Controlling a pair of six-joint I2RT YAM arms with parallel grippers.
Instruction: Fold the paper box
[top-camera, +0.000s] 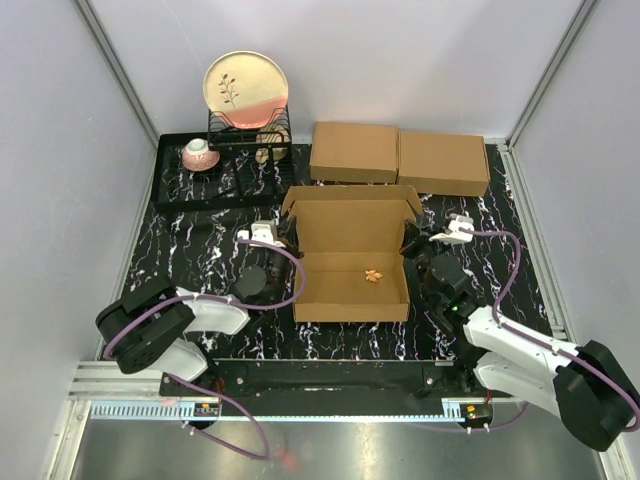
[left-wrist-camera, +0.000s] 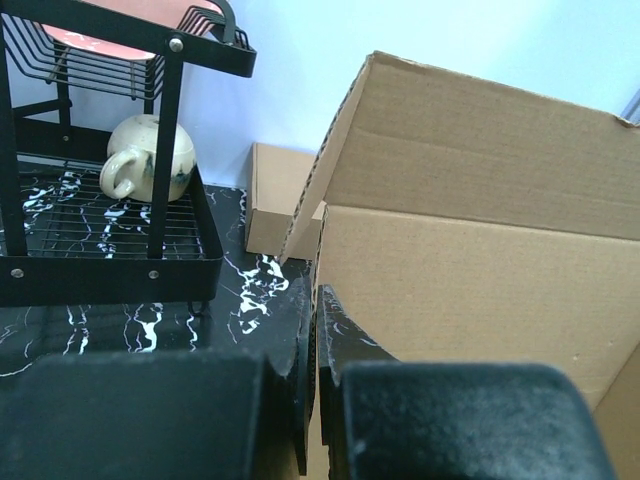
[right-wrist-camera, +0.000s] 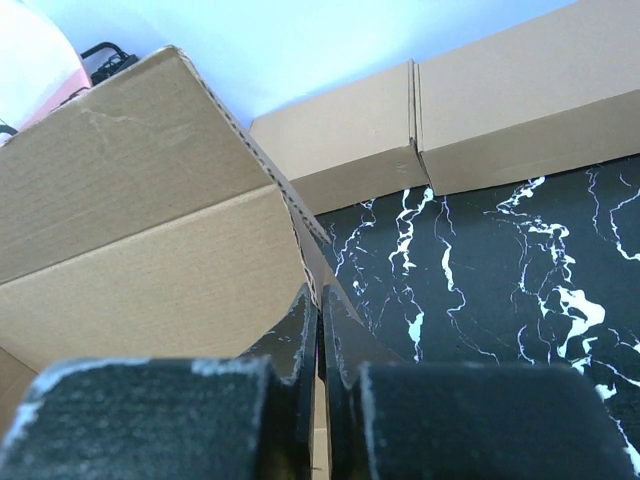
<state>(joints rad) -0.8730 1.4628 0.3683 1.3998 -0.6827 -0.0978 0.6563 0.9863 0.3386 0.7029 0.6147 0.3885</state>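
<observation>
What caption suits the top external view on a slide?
Left arm and right arm flank the open paper box; two closed cardboard boxes behind.

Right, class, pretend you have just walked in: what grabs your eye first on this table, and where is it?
The open paper box at the table's centre, lid standing up at the back, with the left arm and right arm flanking it, jaws pinching its side walls. Next, the pink-and-cream plate upright in the black rack at far left, and two flat brown boxes side by side at the far edge.
</observation>
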